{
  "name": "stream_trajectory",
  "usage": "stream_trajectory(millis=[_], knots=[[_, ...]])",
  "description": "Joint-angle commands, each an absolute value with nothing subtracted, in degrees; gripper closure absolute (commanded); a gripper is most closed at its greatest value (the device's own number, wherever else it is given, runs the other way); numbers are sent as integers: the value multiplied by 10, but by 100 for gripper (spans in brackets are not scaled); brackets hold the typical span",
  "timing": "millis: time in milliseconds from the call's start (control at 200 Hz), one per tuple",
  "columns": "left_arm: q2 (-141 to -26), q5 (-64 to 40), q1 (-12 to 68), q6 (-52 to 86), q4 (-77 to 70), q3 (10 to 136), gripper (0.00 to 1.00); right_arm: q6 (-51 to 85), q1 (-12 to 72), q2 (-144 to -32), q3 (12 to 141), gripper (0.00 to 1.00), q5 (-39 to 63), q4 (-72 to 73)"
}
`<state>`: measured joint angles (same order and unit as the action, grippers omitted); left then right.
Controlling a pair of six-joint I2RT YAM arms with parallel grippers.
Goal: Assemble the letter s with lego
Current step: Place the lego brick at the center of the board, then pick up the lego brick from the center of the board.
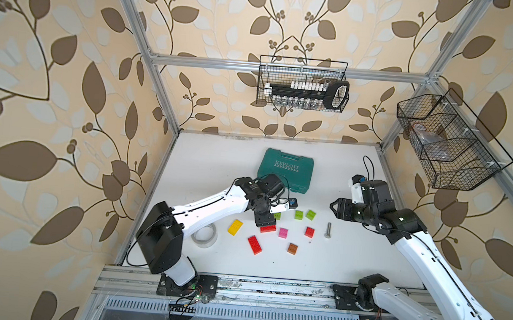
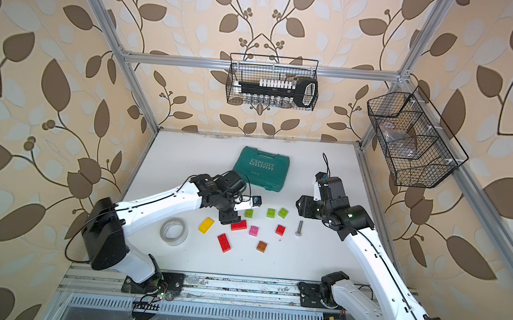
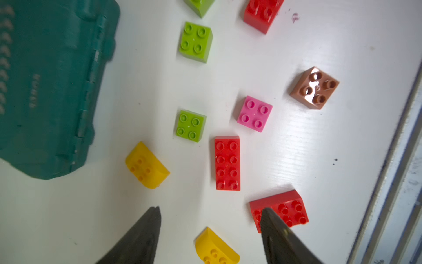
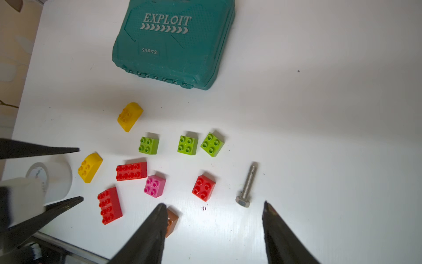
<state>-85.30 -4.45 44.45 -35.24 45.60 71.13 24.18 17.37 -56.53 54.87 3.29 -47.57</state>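
Note:
The lego lies loose on the white table (image 1: pixel 349 266): three green squares (image 4: pixel 148 145) (image 4: pixel 187 145) (image 4: pixel 212 144), a pink one (image 4: pixel 154 185), a red square (image 4: pixel 203 188), a brown one (image 4: pixel 172 220), two long red bricks (image 4: pixel 131 171) (image 4: pixel 109 205) and two rounded yellow ones (image 4: pixel 130 116) (image 4: pixel 89 167). My left gripper (image 3: pixel 211 210) hangs open above a long red brick, which lies on the table; the other long red brick (image 3: pixel 287 209) lies partly behind one finger. My right gripper (image 4: pixel 214 204) is open and empty over the table near the grey bolt.
A teal tool case (image 1: pixel 285 170) lies behind the bricks. A grey bolt (image 1: pixel 328 230) lies right of the red square. A tape roll (image 1: pixel 204 235) sits by the left arm. Wire baskets (image 1: pixel 304 83) (image 1: pixel 448 143) hang on the walls.

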Motion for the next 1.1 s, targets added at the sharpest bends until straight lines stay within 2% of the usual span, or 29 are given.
stream_trajectory(millis=[0,70,195,280,405,460,615,1095], knots=[[-738,-110,388,-236,432,706,38,337,216,-594,547,44,44,-499],[-683,-116,353,-161,402,674,47,390,279,-606,537,44,-8,-487],[-631,-92,312,-45,395,623,47,485,361,-646,529,43,-63,-457],[-631,-78,294,23,410,605,47,554,384,-701,539,43,-84,-471],[-647,-62,272,100,425,584,53,598,393,-770,555,43,-96,-483],[-646,-55,270,114,415,567,58,611,393,-790,555,43,-98,-476],[-629,-58,268,124,372,525,52,642,393,-840,565,45,-101,-468],[-628,-31,260,124,372,514,55,657,395,-912,566,53,-84,-440]])
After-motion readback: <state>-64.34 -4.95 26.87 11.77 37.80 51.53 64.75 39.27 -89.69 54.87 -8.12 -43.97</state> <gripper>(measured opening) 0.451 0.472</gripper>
